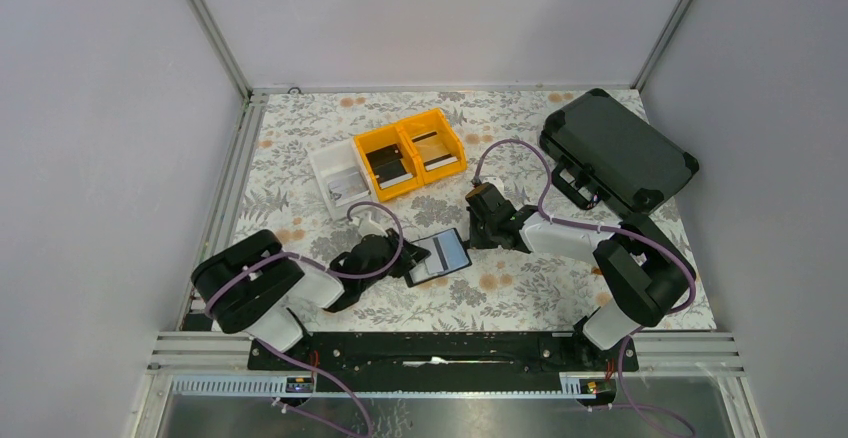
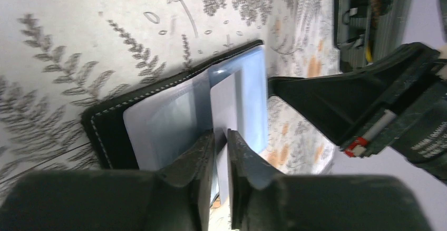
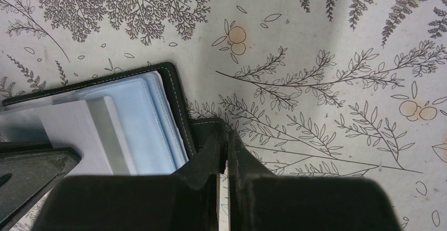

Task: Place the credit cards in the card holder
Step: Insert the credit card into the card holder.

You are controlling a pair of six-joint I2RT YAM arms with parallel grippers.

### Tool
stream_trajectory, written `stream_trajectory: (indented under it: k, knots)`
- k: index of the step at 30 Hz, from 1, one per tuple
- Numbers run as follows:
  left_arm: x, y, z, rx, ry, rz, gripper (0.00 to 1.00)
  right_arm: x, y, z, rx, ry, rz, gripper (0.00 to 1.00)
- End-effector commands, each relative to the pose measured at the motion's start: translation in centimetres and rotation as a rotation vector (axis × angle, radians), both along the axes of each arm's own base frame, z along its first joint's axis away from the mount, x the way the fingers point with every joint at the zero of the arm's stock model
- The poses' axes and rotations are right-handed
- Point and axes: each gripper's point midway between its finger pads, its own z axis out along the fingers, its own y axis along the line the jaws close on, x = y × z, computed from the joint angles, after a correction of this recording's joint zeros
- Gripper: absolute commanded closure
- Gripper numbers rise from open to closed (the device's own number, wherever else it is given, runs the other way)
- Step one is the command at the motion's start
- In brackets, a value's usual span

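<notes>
The card holder [image 1: 455,249] lies open on the floral cloth between my two grippers, its light-blue pockets [image 2: 158,116] facing up. My left gripper [image 2: 220,134] is opening around a pale grey credit card [image 2: 225,100], whose far end lies over the holder's inner pockets. The card also shows in the right wrist view [image 3: 74,131]. My right gripper [image 3: 225,137] is shut on the holder's small black stitched tab [image 3: 206,126] at its right edge [image 3: 176,102]. In the top view the left gripper [image 1: 408,261] and the right gripper [image 1: 477,232] flank the holder.
Two yellow bins [image 1: 372,142] [image 1: 449,130] and a white bin [image 1: 325,158] behind the holder each hold cards. A large black hard case [image 1: 617,148] stands at the back right; its latch shows in the left wrist view [image 2: 354,15].
</notes>
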Motion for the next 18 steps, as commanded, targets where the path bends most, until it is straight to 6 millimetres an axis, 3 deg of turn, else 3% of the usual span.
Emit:
stream_trajectory:
  k: [1,6,18]
  knots:
    - [0.28,0.80,-0.14,0.103,-0.001,0.017,0.78,0.47,0.85,0.97,0.039,-0.025,-0.003,1.00]
    - [0.38,1.40,0.13,0.187,-0.004,0.016,0.61,0.53,0.84,1.07,0.040,-0.029,-0.002,1.00]
    - [-0.36,0.64,0.27,0.213,0.014,-0.024,0.62,0.40,0.82,1.15,0.042,-0.031,0.001,1.00]
